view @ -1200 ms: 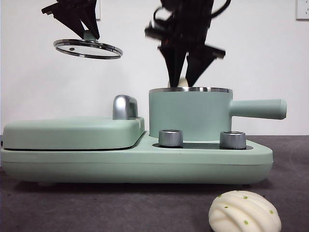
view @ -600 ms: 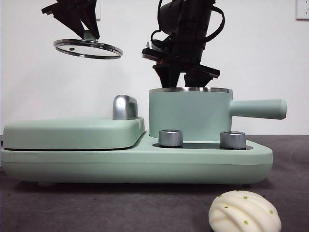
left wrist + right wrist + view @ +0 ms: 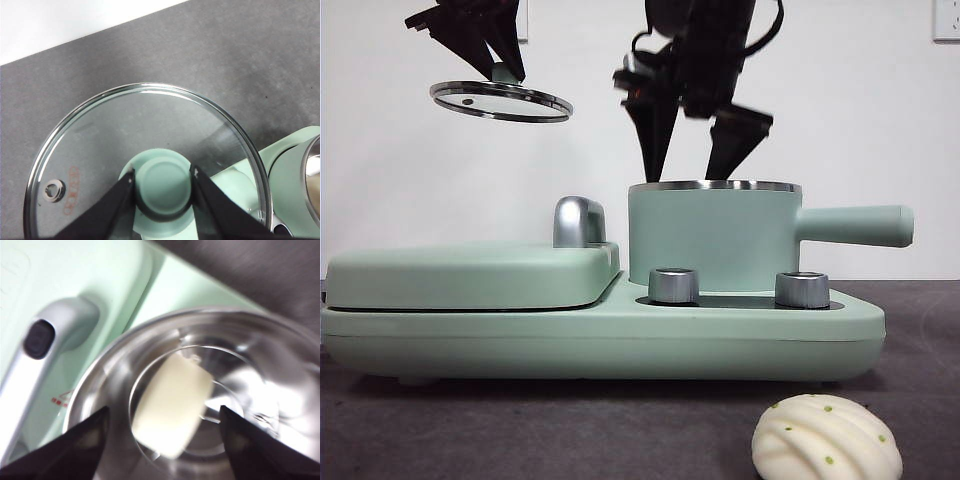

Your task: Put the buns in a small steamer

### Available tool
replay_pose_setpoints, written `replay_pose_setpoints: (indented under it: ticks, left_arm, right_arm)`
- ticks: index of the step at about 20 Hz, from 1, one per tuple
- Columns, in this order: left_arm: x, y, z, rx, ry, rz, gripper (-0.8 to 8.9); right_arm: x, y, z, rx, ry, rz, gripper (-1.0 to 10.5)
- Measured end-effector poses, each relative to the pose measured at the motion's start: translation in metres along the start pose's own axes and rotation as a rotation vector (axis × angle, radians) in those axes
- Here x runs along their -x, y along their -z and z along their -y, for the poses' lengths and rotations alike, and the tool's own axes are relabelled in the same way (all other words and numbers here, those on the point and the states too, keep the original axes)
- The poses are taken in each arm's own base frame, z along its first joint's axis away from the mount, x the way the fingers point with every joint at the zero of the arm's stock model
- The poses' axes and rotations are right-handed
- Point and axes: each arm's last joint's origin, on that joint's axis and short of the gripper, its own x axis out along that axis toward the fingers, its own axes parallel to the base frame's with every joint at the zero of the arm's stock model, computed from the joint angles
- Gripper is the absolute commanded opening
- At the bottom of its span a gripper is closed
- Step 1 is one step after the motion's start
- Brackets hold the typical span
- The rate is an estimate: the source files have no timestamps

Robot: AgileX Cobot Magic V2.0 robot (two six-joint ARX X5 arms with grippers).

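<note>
Right wrist view shows you the right gripper [image 3: 162,422], jaws wide and empty, above the smooth cream oblong bun [image 3: 172,405] inside the mint-green cylindrical steamer pot [image 3: 712,240]; your left gripper [image 3: 162,187] clamps the glass lid's green knob [image 3: 162,186].

1 bun [image 3: 172,402] inside the small steamer [image 3: 712,235], steamer on the cooker base [image 3: 600,335] at its right end, griddle cover [image 3: 470,272] to its left, pleated bun [image 3: 827,438] on the table [image 3: 570,430] before the base's right corner, glass lid [image 3: 502,100] held above the griddle cover
</note>
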Motion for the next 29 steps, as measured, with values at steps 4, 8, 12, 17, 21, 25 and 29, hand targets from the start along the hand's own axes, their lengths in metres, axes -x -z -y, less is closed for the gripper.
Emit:
replay_pose_setpoints:
  ticks: [4,8,12,17,21,25,29]
  left_arm:
    - [0.000,0.000,-0.002,0.002,-0.003,0.000,0.18]
    - [0.000,0.000,-0.002,0.003,-0.003,0.000,0.19]
    - [0.000,0.000,-0.002,0.003,-0.003,0.000,0.19]
    - [0.000,0.000,-0.002,0.003,-0.003,0.000,0.19]
    - [0.000,0.000,-0.002,0.003,-0.003,0.000,0.19]
    - [0.000,0.000,-0.002,0.003,-0.003,0.000,0.19]
    - [0.000,0.000,-0.002,0.004,-0.003,0.000,0.19]
  right_arm:
    - [0.038,-0.004,-0.004,0.013,-0.006,0.116,3.8]
    - [0.073,0.008,-0.013,0.034,-0.019,0.191,3.8]
    - [0.120,0.039,-0.036,0.084,-0.055,0.270,3.8]
    - [0.146,0.104,-0.057,0.156,-0.095,0.243,3.8]
    - [0.140,0.164,-0.061,0.203,-0.058,0.167,3.8]
    - [0.117,0.210,-0.058,0.212,-0.038,0.063,3.8]
    - [0.077,0.234,-0.058,0.225,0.003,-0.094,3.8]
